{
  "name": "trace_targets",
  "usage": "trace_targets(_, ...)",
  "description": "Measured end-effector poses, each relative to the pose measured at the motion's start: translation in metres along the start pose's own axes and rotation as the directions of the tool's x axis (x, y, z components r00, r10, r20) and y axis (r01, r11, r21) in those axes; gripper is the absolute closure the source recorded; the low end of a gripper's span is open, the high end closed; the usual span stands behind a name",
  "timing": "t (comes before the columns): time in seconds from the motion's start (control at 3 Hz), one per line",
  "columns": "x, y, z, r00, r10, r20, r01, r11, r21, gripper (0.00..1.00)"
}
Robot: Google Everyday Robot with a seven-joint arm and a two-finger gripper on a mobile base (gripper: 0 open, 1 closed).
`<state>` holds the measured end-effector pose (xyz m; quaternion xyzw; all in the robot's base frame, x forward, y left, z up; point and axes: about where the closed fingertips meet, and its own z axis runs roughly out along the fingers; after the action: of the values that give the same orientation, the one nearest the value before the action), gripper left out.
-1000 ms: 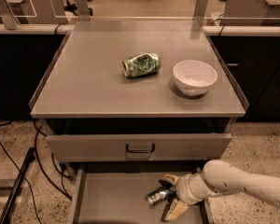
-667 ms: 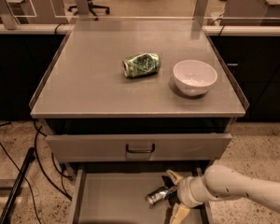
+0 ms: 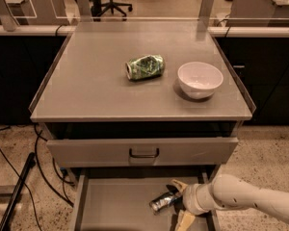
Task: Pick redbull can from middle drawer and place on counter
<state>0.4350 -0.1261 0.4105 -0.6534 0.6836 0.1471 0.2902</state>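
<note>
Gripping tool: the gripper (image 3: 178, 204) is seen low in the right part of the middle drawer (image 3: 113, 206), at the end of a white arm (image 3: 250, 205) that is brought in from the lower right corner.
Jaws: the two tan fingers (image 3: 178, 184) are held wide apart, one toward the drawer's back and one toward its front; nothing is clamped. The spread is plainly wider than the can.
Redbull can (image 3: 164, 201): it is found lying on its side on the drawer's flat bottom, right of centre, with the shiny metal end turned to the left. Its other end is set in the gap between the fingers, close by the rear one; whether that finger is touched cannot be told.
Middle drawer: it is pulled out, and its grey bottom and low left wall are exposed.
Drawer front (image 3: 144, 151): a grey panel with a dark loop handle is seen above the open drawer, under the counter's front edge.
Counter (image 3: 86, 88): a green can (image 3: 144, 67) is laid on its side near the middle; a white bowl (image 3: 200, 79) is stood upright just to its right, apart from it.
Floor: dark cables (image 3: 41, 165) are trailed at the left of the cabinet.
</note>
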Motion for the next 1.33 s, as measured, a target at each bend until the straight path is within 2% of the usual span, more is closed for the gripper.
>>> trace_targets(0.33, -0.002, -0.001, -0.003, 1.000, 0.000, 0.000, 0.000, 1.0000, 0.000, 0.34)
trace_targets(1.0, -0.008, -0.003, -0.011, 1.000, 0.000, 0.000, 0.000, 1.0000, 0.000, 0.20)
trace_targets(1.33, -0.022, -0.019, -0.015, 0.998, 0.012, -0.058, -0.015, 0.9981, -0.061, 0.19)
